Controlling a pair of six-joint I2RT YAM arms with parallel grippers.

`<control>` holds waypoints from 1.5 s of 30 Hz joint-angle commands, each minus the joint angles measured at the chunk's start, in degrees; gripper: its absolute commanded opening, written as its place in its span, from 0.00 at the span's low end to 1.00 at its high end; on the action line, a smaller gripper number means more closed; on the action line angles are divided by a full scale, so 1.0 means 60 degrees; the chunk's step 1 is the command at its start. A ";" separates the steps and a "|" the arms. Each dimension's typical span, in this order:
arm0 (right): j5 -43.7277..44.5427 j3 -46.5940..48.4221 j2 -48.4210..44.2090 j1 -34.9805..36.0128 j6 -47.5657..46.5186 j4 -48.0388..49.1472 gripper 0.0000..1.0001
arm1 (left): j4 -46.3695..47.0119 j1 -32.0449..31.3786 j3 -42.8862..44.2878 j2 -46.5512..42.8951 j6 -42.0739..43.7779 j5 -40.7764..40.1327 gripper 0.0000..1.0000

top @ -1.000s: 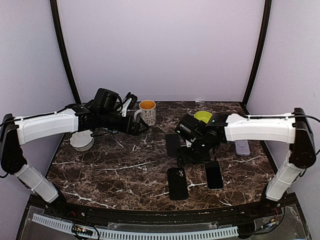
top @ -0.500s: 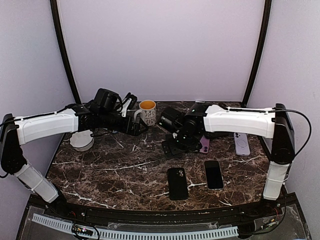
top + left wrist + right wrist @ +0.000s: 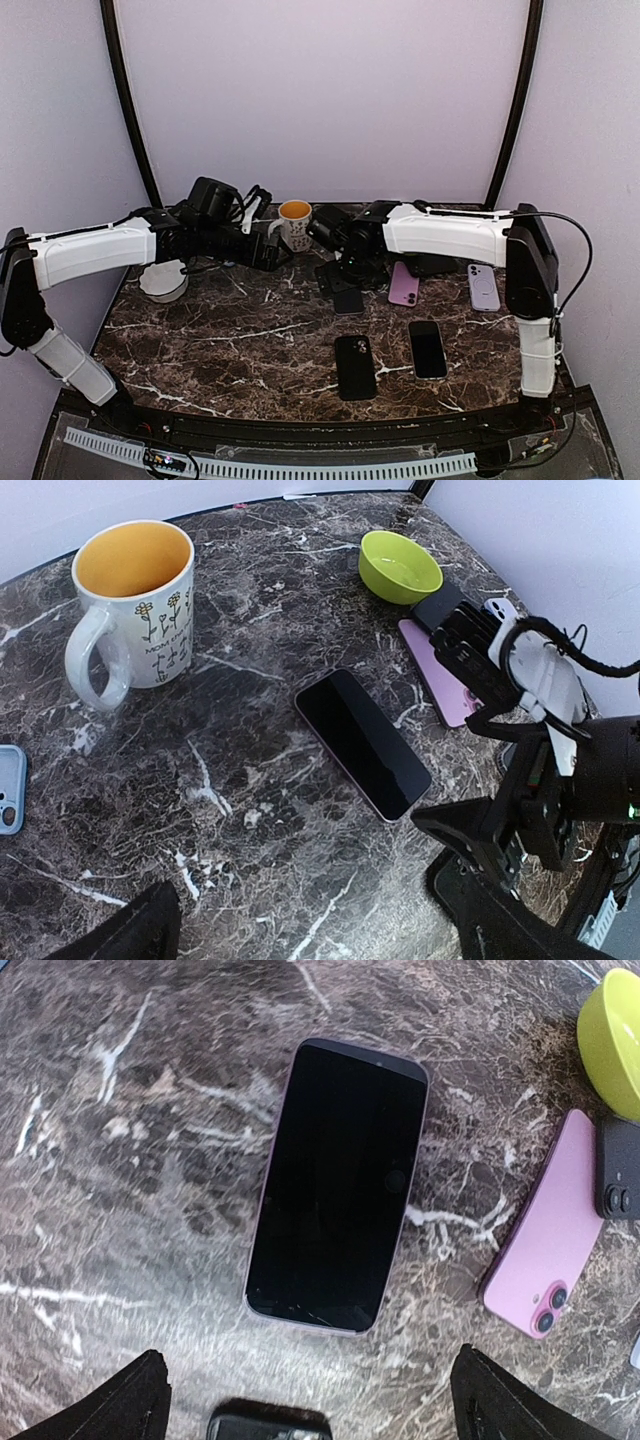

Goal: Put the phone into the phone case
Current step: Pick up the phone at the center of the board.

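Flat on the table [image 3: 120, 1110], just ahead of the right fingers [image 3: 125, 1400] and centred on the gap between them: the phone [image 3: 340, 1185]. Ahead of the right-hand finger and out to its right, apart from the phone: a second phone [image 3: 535, 1260], face down. Farther ahead on that side: a bowl [image 3: 615, 1040]. Behind those fingers, toward the arm bases: a third phone [image 3: 355, 367] and, near it on the right, a fourth phone [image 3: 429, 349]. Ahead of the left fingers [image 3: 130, 935], within their gap: the first phone again. Farther ahead, toward the left-hand finger: a mug [image 3: 135, 600], upright. Farthest ahead, toward the right-hand finger: the bowl.
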 commanded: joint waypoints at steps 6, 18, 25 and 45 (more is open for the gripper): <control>0.0312 0.0809 0.0912 -0.0645 0.0245 0.0661 0.98 | -0.0198 0.0075 0.0304 -0.0423 0.0139 -0.0235 0.99; 0.0321 0.1188 0.1790 -0.1033 0.0295 0.1177 0.99 | -0.0203 0.0100 0.0293 -0.0380 0.0168 -0.0218 0.99; 0.0065 0.1452 0.2447 -0.1216 0.0257 0.1313 0.98 | -0.0213 0.0099 0.0291 -0.0347 0.0166 -0.0163 0.99; -0.0649 0.0739 0.2838 -0.1287 0.0675 0.1954 0.80 | -0.0198 0.0093 0.0296 -0.0438 0.0195 -0.0028 0.99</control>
